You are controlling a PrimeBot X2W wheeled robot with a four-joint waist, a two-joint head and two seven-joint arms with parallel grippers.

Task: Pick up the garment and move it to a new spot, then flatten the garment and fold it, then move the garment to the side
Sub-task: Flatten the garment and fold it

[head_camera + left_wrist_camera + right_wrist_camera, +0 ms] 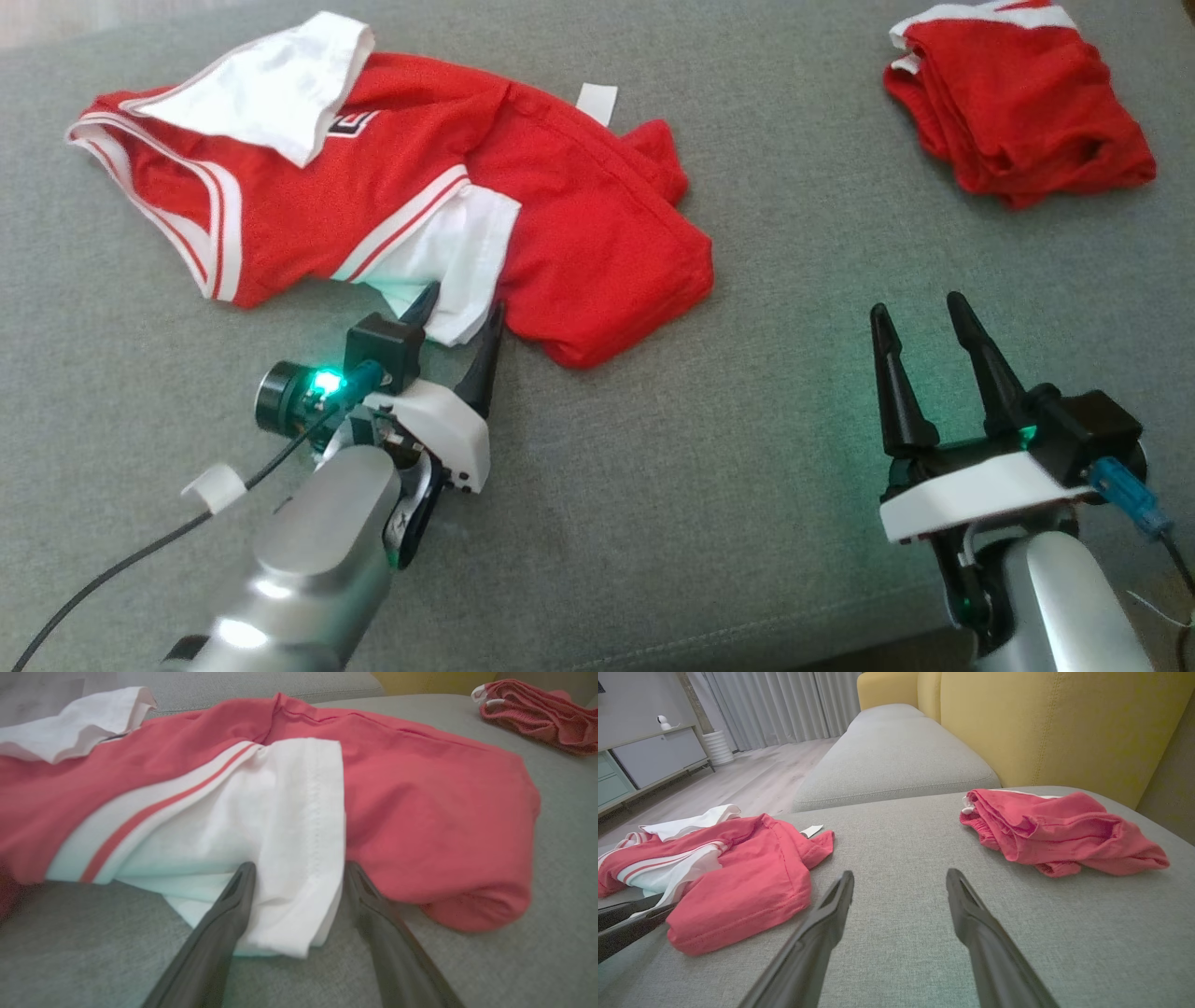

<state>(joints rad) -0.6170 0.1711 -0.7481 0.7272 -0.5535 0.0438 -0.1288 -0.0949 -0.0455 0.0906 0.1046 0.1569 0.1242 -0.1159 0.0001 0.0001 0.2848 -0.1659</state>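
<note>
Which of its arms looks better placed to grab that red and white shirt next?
Probably the left. The left gripper is open, its fingers either side of the white sleeve at the near edge of the shirt. The right gripper, also open, sits over bare grey cushion, well apart from it.

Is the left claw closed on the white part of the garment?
No, the left claw stands open, with the white part between its two fingers.

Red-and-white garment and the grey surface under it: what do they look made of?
Garment: matte fabric, probably cotton or jersey knit; it creases and drapes, and its white panel shows a stitched hem. Grey surface: matte woven upholstery, likely a sofa cushion; fine weave and a seam show.
</note>
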